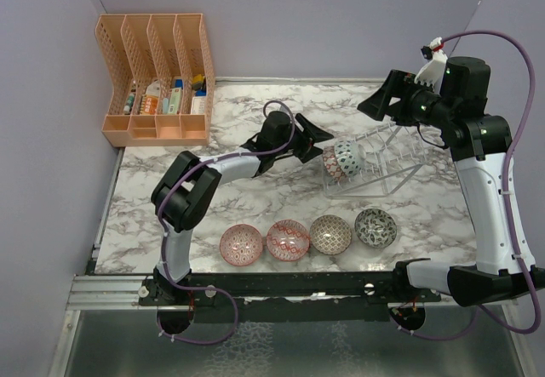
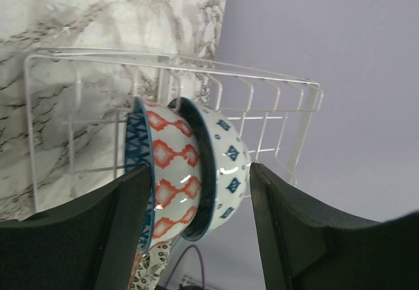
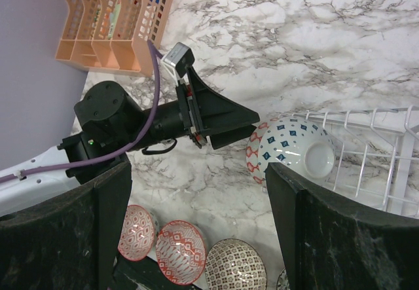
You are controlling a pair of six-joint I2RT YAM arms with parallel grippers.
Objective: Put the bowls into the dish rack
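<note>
Wide apart, my left fingers (image 2: 111,231) sit just short of two bowls (image 2: 177,172) standing on edge in the dish rack (image 2: 288,107), mouths toward them; my right fingers (image 3: 327,237), also wide, hang above it.

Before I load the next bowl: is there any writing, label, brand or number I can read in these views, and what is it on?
No text can be read in any view.
Small items in the orange organiser: they seem to carry coloured print, but it is too small and blurred to read.
Bowls: painted patterns only, no words or numbers.
</note>
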